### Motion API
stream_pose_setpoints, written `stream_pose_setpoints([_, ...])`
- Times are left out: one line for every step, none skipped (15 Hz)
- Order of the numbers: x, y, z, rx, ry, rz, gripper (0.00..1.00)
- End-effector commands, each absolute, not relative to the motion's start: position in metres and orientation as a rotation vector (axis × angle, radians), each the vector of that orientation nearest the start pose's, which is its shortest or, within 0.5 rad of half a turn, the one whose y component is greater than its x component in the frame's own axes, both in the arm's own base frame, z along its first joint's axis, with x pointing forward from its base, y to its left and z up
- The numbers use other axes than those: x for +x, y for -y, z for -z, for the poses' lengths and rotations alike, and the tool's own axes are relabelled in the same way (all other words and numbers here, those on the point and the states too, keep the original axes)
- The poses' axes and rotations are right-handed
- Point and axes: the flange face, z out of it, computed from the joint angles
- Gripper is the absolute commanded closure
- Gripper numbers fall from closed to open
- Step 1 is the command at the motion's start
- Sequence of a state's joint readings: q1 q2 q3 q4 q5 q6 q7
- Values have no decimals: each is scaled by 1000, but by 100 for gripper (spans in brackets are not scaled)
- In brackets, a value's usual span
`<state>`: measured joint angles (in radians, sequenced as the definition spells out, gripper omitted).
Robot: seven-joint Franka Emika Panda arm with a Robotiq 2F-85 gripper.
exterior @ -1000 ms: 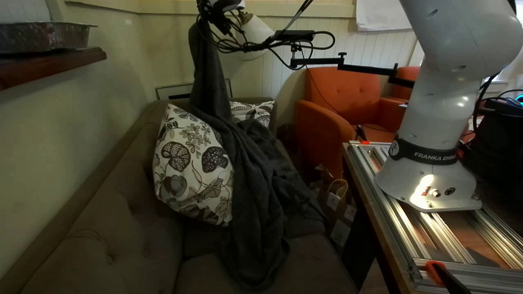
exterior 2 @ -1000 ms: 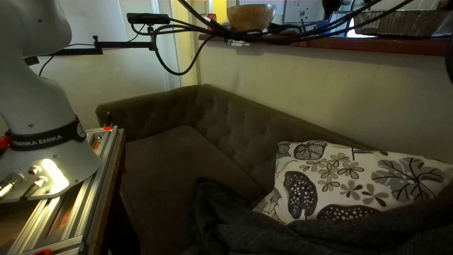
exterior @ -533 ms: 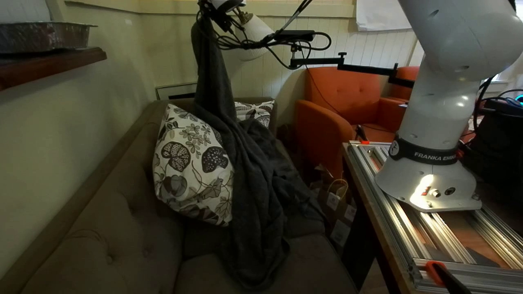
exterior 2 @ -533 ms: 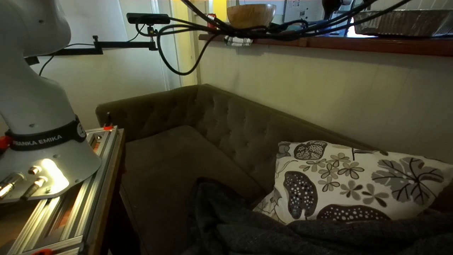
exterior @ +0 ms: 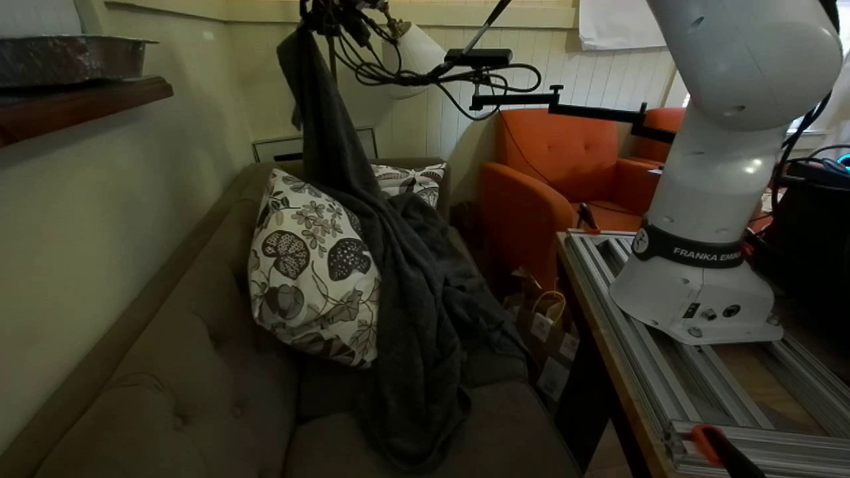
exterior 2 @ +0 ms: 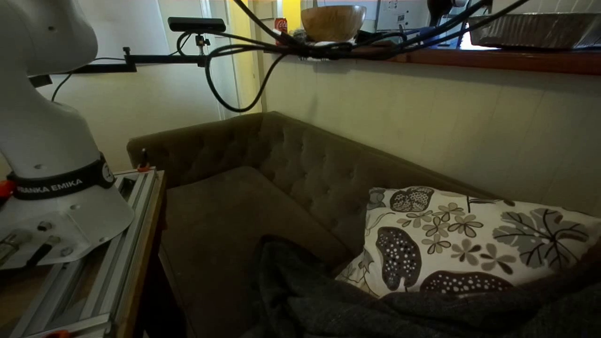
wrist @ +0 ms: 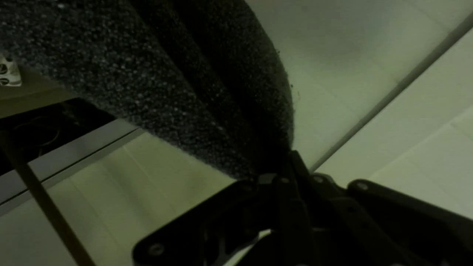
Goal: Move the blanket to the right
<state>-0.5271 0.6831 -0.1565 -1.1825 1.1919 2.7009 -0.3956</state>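
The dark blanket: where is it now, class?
In an exterior view, the blanket hangs at upper left and spreads over the sofa, right of the nearer floral cushion; in the wrist view, the gripper pinches it.

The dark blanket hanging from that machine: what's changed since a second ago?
The raised end of the blanket has swung left in an exterior view. Black cables loop slightly lower. The bright glare on the robot's base is gone. Nothing was let go: the gripper stays shut on the blanket. The part lying on the sofa and the floral cushions stayed put.
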Motion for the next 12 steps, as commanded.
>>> stream_pose_setpoints([638, 500, -475, -2228, -1134, 1397, 99])
stream_pose_setpoints([645, 501, -476, -2254, -1129, 1449, 99])
stream_pose_setpoints([650, 501, -477, -2260, -1128, 1483, 99])
stream_pose_setpoints([656, 501, -476, -2262, -1140, 1529, 99])
stream_pose_setpoints([659, 503, -478, -2252, -1151, 1593, 99])
stream_pose_setpoints([660, 505, -477, -2240, -1181, 1635, 99])
stream_pose_setpoints([661, 508, -475, -2228, -1208, 1678, 99])
stream_pose_setpoints([661, 512, -473, -2198, -1227, 1708, 99])
stream_pose_setpoints([660, 516, -472, -2179, -1217, 1756, 99])
stream_pose_setpoints([665, 514, -466, -2165, -1248, 1726, 99])
stream_pose_setpoints([664, 517, -464, -2123, -1261, 1728, 99])
stream_pose_setpoints([664, 520, -461, -2086, -1267, 1725, 99])
